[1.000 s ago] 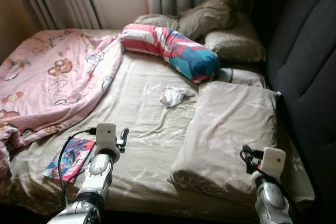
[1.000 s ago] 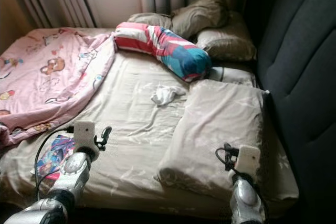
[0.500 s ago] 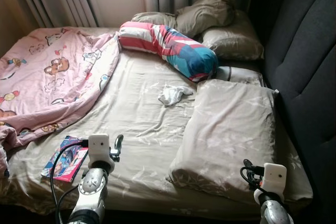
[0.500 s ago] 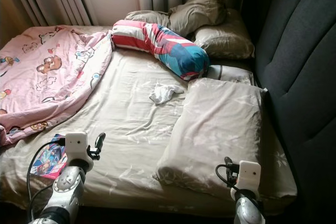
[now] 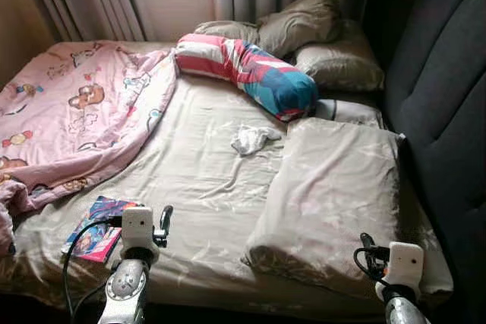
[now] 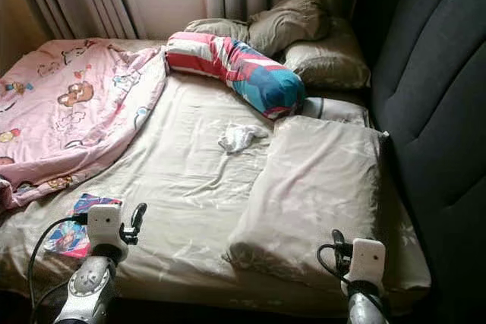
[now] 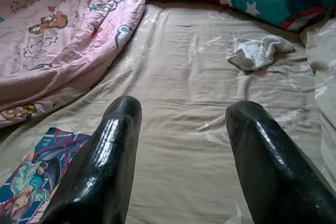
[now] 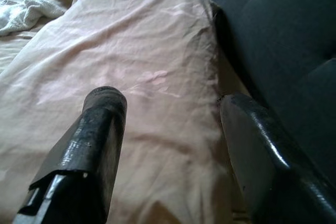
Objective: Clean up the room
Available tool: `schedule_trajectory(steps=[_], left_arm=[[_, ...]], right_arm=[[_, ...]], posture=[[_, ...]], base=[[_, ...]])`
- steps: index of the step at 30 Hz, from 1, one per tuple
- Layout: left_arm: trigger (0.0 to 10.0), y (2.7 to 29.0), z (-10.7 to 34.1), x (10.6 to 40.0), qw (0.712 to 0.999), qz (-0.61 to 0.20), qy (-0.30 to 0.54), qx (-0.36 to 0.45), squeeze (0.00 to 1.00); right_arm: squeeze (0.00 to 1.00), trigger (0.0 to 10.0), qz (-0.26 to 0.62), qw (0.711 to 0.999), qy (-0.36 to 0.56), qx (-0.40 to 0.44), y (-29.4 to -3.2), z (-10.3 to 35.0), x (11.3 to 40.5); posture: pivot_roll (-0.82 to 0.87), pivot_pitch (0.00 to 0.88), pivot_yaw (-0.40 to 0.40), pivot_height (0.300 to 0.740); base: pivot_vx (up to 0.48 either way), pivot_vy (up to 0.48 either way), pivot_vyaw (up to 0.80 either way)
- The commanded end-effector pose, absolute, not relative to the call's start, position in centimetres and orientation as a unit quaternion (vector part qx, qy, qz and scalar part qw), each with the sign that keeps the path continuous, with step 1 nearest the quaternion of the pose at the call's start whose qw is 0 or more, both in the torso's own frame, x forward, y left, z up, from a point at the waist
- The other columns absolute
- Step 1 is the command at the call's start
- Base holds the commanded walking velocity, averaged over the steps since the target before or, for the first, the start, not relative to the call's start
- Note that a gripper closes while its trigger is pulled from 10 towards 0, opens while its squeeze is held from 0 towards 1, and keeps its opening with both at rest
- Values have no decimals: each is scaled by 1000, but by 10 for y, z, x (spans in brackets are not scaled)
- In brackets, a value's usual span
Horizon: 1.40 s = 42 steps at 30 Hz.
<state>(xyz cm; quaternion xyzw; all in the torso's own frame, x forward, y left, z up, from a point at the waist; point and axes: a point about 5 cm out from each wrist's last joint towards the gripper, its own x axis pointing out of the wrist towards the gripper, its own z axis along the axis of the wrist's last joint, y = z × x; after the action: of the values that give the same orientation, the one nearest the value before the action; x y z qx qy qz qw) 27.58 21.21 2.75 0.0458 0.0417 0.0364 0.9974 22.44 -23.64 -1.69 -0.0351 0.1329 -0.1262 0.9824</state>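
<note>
Left claw (image 7: 181,129) drew back; fingers spread wide.

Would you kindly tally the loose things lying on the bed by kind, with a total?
Beige pillows: 4
Striped red, white and teal bolster: 1
Pink cartoon-print blanket: 1
Crumpled white cloth: 1
Colourful comic book: 1
Total: 8

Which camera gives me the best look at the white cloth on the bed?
Left wrist view: the white cloth is large and unobstructed on the sheet. Both eye views show it small, mid-bed; the right wrist view catches just an edge.
</note>
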Motion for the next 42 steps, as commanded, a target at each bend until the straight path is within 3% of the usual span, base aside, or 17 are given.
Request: schedule_trajectory(steps=[1,11,18,28,42], left_arm=[[10000,219,32,277,997,46,35,49,0],[10000,211,13,256,997,24,69,36,0],[10000,210,18,267,997,19,69,28,0],[10000,206,20,269,997,14,70,21,0],[10000,209,21,267,997,5,75,22,0]], right_arm=[[0,10000,-126,983,127,-40,-234,-16,223],[0,10000,-121,984,123,-38,-230,-20,212],[0,10000,-144,981,120,-40,-236,-17,212],[0,10000,-161,979,123,-36,-238,-17,212],[0,10000,-165,977,127,-39,-236,-19,208]], posture=[[-157,0,3,733],[-177,0,6,733],[-190,3,4,733],[-192,38,12,733],[-185,70,22,733]], base=[[0,0,0],[0,0,0],[0,0,0],[273,0,-467],[324,0,0]])
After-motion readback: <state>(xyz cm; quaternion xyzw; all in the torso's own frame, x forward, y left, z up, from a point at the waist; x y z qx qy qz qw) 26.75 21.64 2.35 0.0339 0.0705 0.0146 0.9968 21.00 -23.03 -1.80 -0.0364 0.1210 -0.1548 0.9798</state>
